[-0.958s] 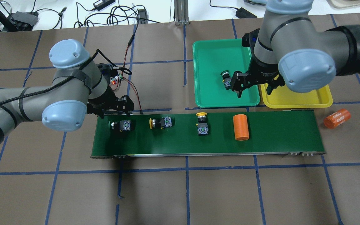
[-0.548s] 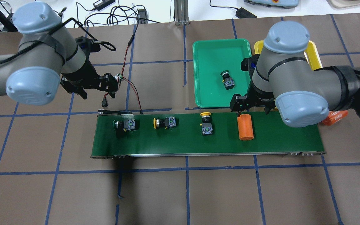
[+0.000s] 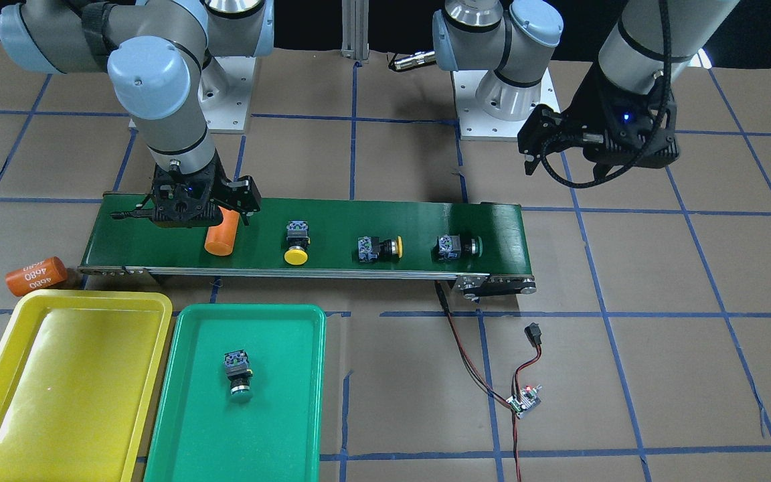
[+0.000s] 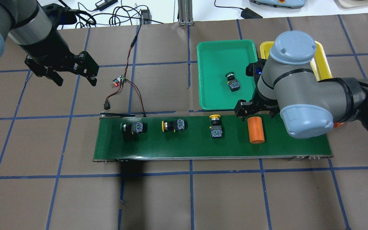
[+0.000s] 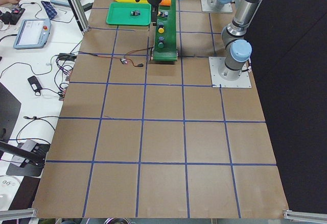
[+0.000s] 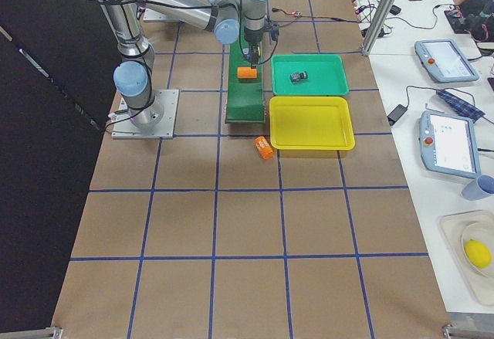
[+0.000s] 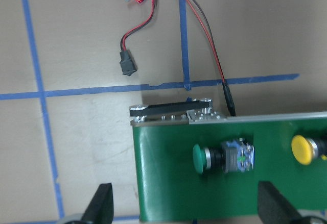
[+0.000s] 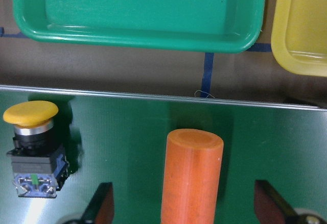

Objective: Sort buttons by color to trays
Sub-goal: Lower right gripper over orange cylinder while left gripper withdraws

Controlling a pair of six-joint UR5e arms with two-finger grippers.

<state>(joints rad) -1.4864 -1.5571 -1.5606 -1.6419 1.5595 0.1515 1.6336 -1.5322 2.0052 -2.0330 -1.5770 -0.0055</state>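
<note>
Three buttons lie on the dark-green belt (image 4: 286,143): a green-capped one (image 4: 132,127), a yellow one (image 4: 173,125) and another yellow one (image 4: 216,126). A second green button (image 4: 232,81) rests in the green tray (image 4: 216,51). Beside that tray, the yellow tray (image 3: 57,375) holds nothing. My right gripper (image 4: 256,113) is open at the belt's far edge, its fingers (image 8: 102,206) on either side of an orange cylinder (image 8: 191,173). Far back on the left, my left gripper (image 4: 75,80) hangs open over bare table, holding nothing.
A second orange cylinder (image 3: 35,275) lies on the table off the belt's end, near the yellow tray. Red and black wires with a small circuit board (image 4: 117,82) trail from the belt's other end. Cables and tablets sit beyond the table's far edge.
My right gripper left the green tray and came down over the orange cylinder on the belt. My left arm pulled back and left, away from the belt. The belt's items shifted right.
</note>
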